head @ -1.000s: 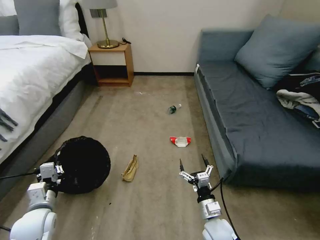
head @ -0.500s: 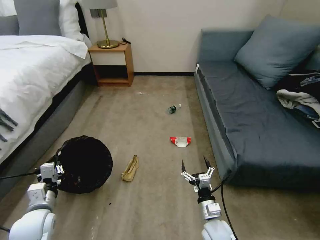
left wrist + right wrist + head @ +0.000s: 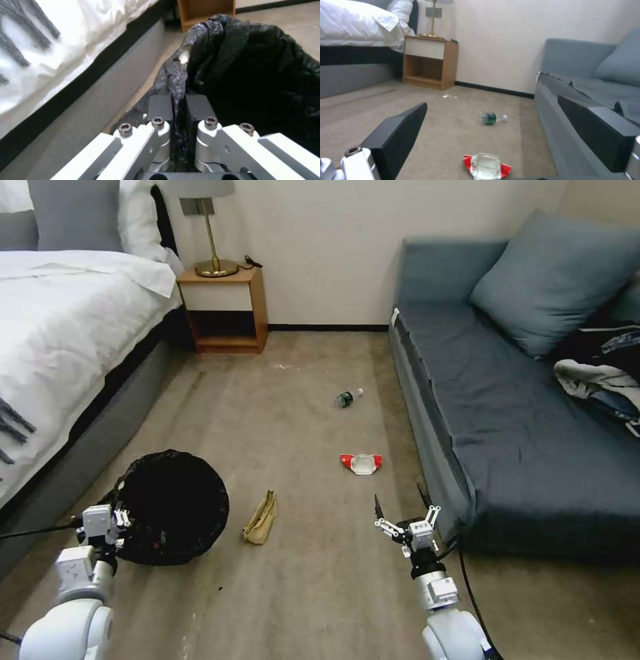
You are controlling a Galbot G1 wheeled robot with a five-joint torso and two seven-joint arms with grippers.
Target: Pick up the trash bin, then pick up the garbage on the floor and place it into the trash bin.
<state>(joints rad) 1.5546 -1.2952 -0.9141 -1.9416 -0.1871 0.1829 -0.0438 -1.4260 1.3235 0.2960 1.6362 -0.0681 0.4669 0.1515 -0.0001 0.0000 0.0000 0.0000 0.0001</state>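
Since a second ago the right gripper [image 3: 402, 502] has slid toward 3 o'clock, closer to the long blue-grey sofa [image 3: 507, 400], and the small round trash bin lined with a crinkled black plastic bag [image 3: 170, 507] has shifted a little toward 3 o'clock too.

The left gripper [image 3: 178, 100] sits at about 8 o'clock in the head view. Its two dark fingers [image 3: 160, 107] are pressed close together on the black bag at the rim of the trash bin, so it is holding the bin. The bin is beside the big bed with white sheets [image 3: 60, 327].

The right gripper is at about 5 o'clock in the head view, above the tan carpet floor [image 3: 300, 593]. Its jaws stand wide apart and hold nothing.

The flat red-and-white packet [image 3: 361, 463] lies on the floor just past the right gripper, toward 10 to 11 o'clock from it. The right wrist view shows this packet [image 3: 486, 167] close by, between the two dark fingers [image 3: 398, 138].

The small green bottle with a white cap [image 3: 348, 397] lies on its side farther off, toward 12 o'clock from the packet, near the sofa.

The crumpled tan paper bag [image 3: 261, 518] lies between the bin and the right gripper, just beside the bin at its 3 o'clock side.

The small wooden bedside table [image 3: 223, 307] stands at 11 o'clock by the wall.
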